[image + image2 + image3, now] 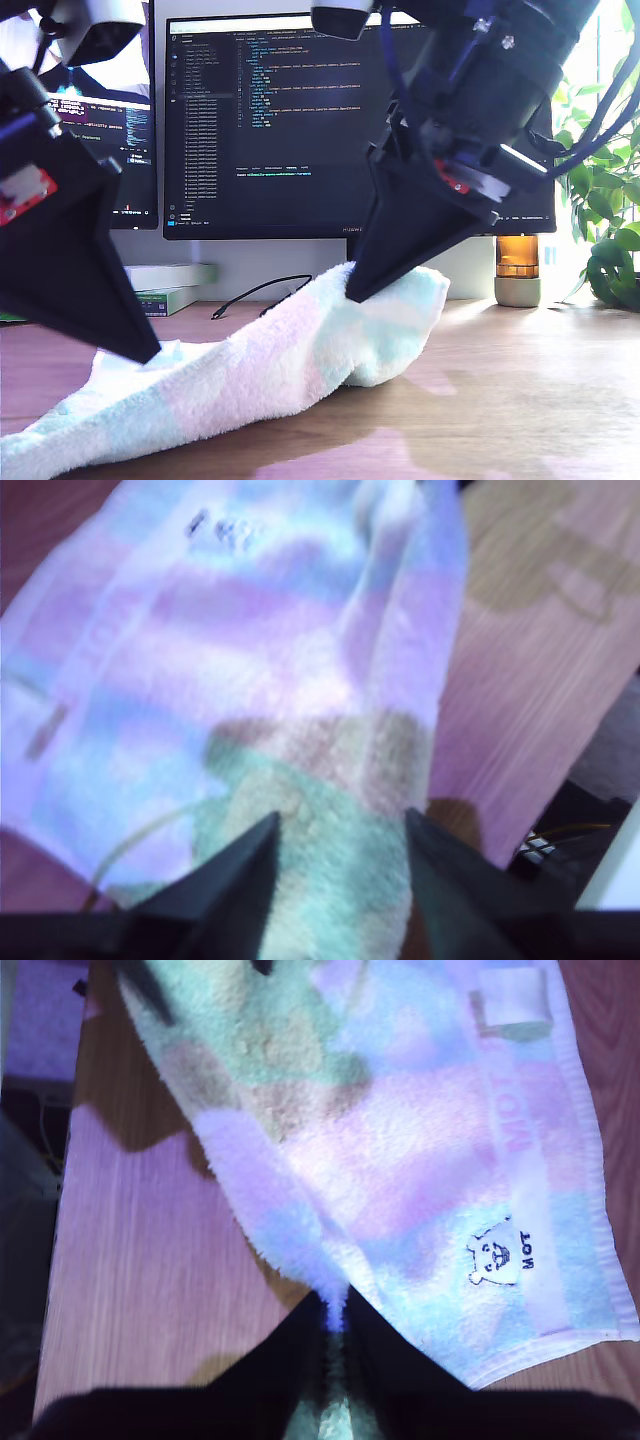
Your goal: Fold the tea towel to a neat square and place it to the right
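The first gripper [150, 352] is matte black, a broad flat wedge that narrows to a sharp tip. A red plate [22, 192] with small pale marks sits on its upper body. In the first wrist view its two fingers [235, 880] show as plain black triangular blades with smooth faces. The second gripper [352, 295] has the same black wedge form, with a small red part [455, 183] and a pale strip beside it. Above it is a dark, rounded cylindrical housing [500, 60]. Blue cables [395, 70] loop down beside that housing, and dark cables [600, 120] curve off on the exterior view's right. A white-grey camera housing [95, 25] tops each arm.
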